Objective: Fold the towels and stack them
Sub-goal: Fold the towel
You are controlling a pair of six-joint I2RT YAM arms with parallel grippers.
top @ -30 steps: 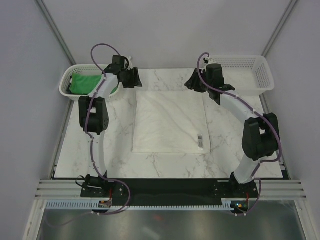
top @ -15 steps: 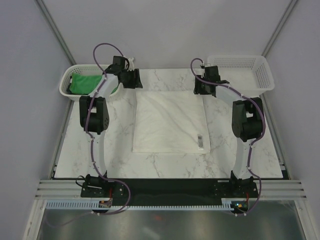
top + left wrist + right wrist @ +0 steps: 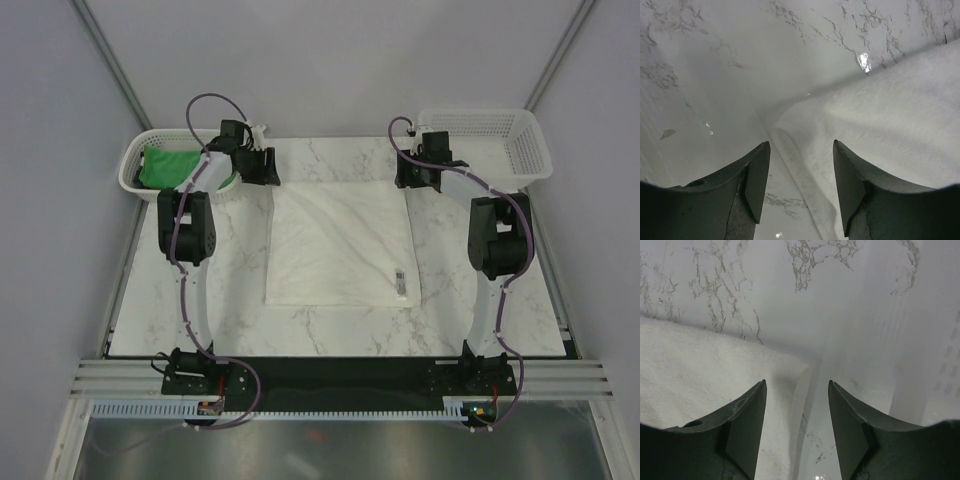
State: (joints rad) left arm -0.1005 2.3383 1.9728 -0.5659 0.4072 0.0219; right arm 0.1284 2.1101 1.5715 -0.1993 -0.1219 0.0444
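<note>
The square white cloth towel [image 3: 342, 245] looks nubbly and matt. The white marble-patterned bench [image 3: 200, 290] is smooth, with glossy glints. The right-hand white plastic mesh basket [image 3: 530, 165] looks smooth; the left arm's dark fingers [image 3: 755, 180] are matt.

We see a white square cloth towel [image 3: 340, 245] spread flat mid-desk [image 3: 330, 325], small tag [image 3: 400, 283] near its front right corner. A bright green cloth towel [image 3: 165, 167] lies bundled in the left white mesh basket [image 3: 130, 172].

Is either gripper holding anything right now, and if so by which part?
Nothing is held. The left gripper and the right gripper both stand open, each poised over a far corner of the flat white cloth towel.
</note>
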